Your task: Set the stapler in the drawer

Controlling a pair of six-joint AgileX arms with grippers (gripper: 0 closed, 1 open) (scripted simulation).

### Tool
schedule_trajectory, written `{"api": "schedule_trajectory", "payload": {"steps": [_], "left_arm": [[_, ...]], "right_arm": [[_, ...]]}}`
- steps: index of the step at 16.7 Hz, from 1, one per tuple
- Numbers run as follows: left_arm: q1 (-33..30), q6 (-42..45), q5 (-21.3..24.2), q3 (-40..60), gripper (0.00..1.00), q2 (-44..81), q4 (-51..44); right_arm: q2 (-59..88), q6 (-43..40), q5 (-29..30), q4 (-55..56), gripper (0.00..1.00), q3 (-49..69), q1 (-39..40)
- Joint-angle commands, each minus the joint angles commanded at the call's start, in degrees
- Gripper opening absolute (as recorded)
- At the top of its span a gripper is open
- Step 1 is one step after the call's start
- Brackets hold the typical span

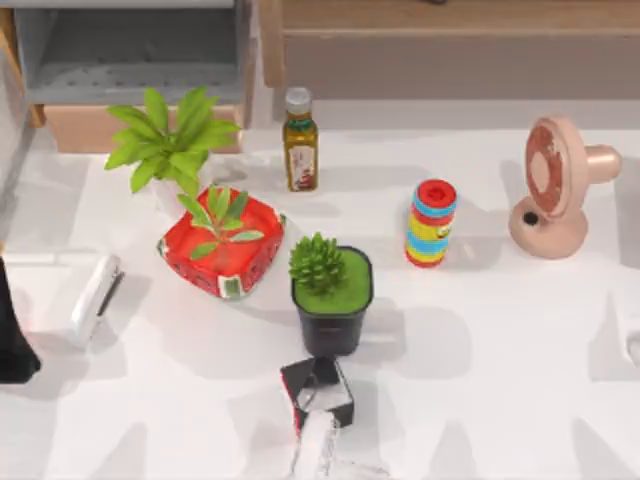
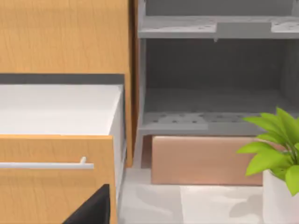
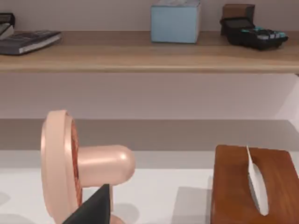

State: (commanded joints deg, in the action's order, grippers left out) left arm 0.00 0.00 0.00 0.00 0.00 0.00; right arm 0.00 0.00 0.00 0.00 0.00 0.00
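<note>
The white stapler (image 1: 95, 297) lies on the table near the left edge, tilted, with its dark seam facing right. The drawer (image 1: 95, 128) stands open at the far left, white inside with a wooden front panel; the left wrist view shows that panel (image 2: 205, 159) at its left. My left arm (image 1: 12, 345) is a dark shape at the table's left edge, just left of and nearer than the stapler, apart from it. A dark part of my left gripper (image 2: 91, 210) shows in its wrist view. My right gripper (image 3: 93, 207) is parked by the pink fan.
Right of stapler and drawer stand a leafy plant in a white pot (image 1: 170, 145) and a red bowl planter (image 1: 222, 245). Also here are a bottle (image 1: 300, 140), a succulent pot (image 1: 331, 295), a black-and-red box (image 1: 318, 392), stacked rings (image 1: 431, 222), a fan (image 1: 555, 185) and a wooden tissue box (image 3: 254, 184).
</note>
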Motion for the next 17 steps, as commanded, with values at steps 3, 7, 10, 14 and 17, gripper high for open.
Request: {"api": "schedule_trajectory", "payload": {"steps": [3, 7, 10, 14, 17], "left_arm": [[-0.1, 0.1, -0.1, 0.6, 1.0, 0.6, -0.5], [-1.0, 1.6, -0.7, 8.3, 1.0, 9.1, -6.3], [-2.3, 3.1, -1.1, 18.1, 1.0, 21.9, -13.8], [-4.7, 4.9, -1.0, 34.0, 1.0, 45.5, -25.6], [-6.5, 5.8, -0.6, 46.4, 1.0, 64.9, -34.7]], "right_arm": [[0.0, 0.0, 0.0, 0.0, 1.0, 0.0, 0.0], [0.0, 0.0, 0.0, 0.0, 1.0, 0.0, 0.0], [0.0, 0.0, 0.0, 0.0, 1.0, 0.0, 0.0], [0.0, 0.0, 0.0, 0.0, 1.0, 0.0, 0.0], [0.0, 0.0, 0.0, 0.0, 1.0, 0.0, 0.0]]}}
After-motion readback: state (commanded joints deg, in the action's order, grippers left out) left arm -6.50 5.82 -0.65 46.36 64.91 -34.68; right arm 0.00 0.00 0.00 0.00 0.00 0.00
